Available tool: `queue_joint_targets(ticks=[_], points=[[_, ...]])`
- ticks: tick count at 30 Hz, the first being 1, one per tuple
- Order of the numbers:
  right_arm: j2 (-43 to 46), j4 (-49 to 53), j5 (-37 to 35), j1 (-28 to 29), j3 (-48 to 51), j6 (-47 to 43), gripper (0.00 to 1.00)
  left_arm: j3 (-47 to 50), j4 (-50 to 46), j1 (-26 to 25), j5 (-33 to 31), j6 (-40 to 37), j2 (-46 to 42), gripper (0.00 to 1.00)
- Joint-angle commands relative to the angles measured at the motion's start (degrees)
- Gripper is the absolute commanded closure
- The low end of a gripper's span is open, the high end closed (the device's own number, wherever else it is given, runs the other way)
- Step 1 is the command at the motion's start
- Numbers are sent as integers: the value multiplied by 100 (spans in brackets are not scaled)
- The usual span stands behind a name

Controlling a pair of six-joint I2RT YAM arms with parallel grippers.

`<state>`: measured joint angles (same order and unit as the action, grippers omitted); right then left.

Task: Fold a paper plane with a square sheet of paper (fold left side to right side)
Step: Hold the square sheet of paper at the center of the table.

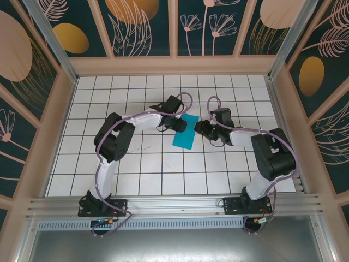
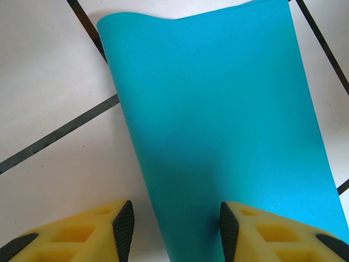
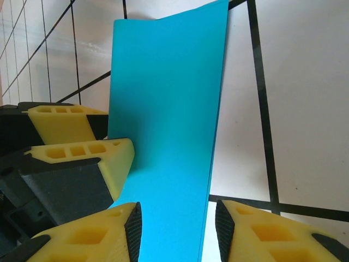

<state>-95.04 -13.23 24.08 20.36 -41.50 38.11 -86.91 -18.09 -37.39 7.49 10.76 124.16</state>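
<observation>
Currently one paper [image 1: 184, 134] lies on the white tiled table [image 1: 136, 169], just above frame centre in the top view. It is a narrow teal rectangle, tilted slightly from the grid lines.

Surroundings:
- Patterned walls [image 1: 147, 27] on three sides.
- Metal rail [image 1: 174, 204] along the bottom, carrying both arm bases.
- Lilac cables [image 1: 101, 164] looping along each arm.

Count: 1 paper, 2 arms, 2 grippers, 4 yellow fingers with black pads.

Left gripper [image 1: 177, 124] sits at the paper's upper left corner and overlaps it in the top view. Right gripper [image 1: 199, 130] sits just beside the paper's right edge.

Left wrist view:
- Paper [image 2: 218, 120] runs from the top of the frame to the bottom.
- Its far edge bows a little at upper left.
- Left gripper [image 2: 175, 232] stands parted, with a wide gap between the pads.
- The right pad lies over the sheet and the left pad over bare tile.
- No pinch visible.

Right wrist view:
- Paper [image 3: 169, 109] fills the centre.
- Right gripper [image 3: 179, 229] stands parted astride the near right edge of the paper, not clamped.
- The left gripper's fingers [image 3: 82, 155] crowd the lower left and hide the paper's left edge there.
</observation>
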Motion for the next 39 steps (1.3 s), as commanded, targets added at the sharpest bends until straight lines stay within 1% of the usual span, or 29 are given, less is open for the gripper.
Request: queue_joint_targets(ticks=[1,8,21,22,24,29,34,39], points=[[74,-144,-44,40,-96,82,56,-121,-119,54,84,83,204,51],[82,-136,-83,37,-131,94,62,-144,-125,47,113,92,227,50],[-43,-128,-80,54,-285,106,66,-130,-138,53,105,71,246,51],[-79,-127,-78,64,-324,109,67,-127,-134,51,105,71,250,51],[-192,-136,-52,89,-410,109,75,-119,-134,48,107,66,254,51],[-575,-145,-30,149,-728,87,89,-117,-142,55,95,75,249,51],[-903,11,-124,188,-973,37,93,-94,-134,55,78,84,245,50],[-1084,80,-182,209,-974,24,94,-72,-134,51,78,75,240,51]])
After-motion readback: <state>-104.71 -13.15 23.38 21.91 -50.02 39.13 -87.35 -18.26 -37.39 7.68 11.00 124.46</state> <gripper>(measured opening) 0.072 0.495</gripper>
